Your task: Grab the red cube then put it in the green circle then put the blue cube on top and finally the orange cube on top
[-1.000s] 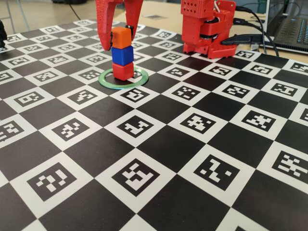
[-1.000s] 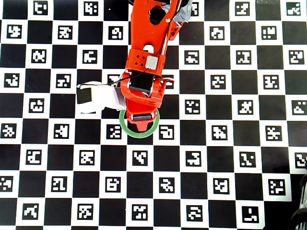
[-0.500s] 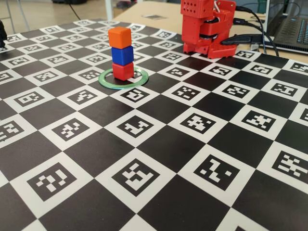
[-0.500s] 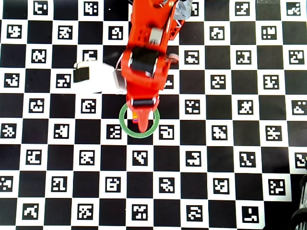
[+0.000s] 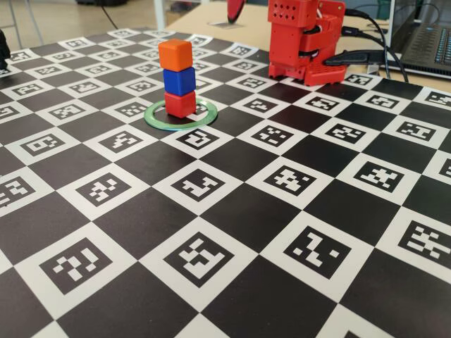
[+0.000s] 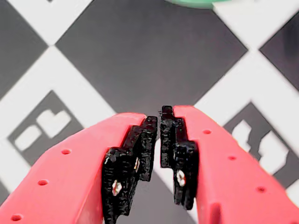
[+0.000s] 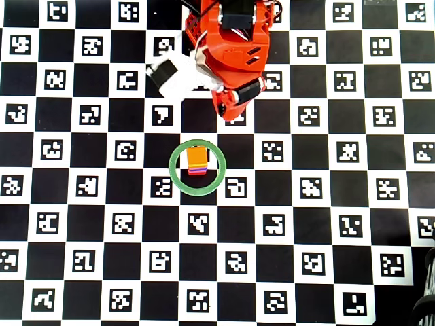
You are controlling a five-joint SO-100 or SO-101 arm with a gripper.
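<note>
Arm withdrawn from the green circle (image 5: 180, 115), jaws nearly closed and empty; orange cube (image 5: 175, 54) tops a light, tippable stack, best gripped by flat sides.

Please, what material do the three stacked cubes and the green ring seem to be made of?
The orange cube, blue cube and red cube look like solid matte plastic: even colour, rounded edges. The green ring seems thin glossy plastic or card; its flat rim shows a slight sheen.

Three cubes: one red cube (image 5: 180, 104), one blue cube (image 5: 180, 81), one orange cube (image 5: 175, 54); one green circle (image 5: 156, 116).
</note>
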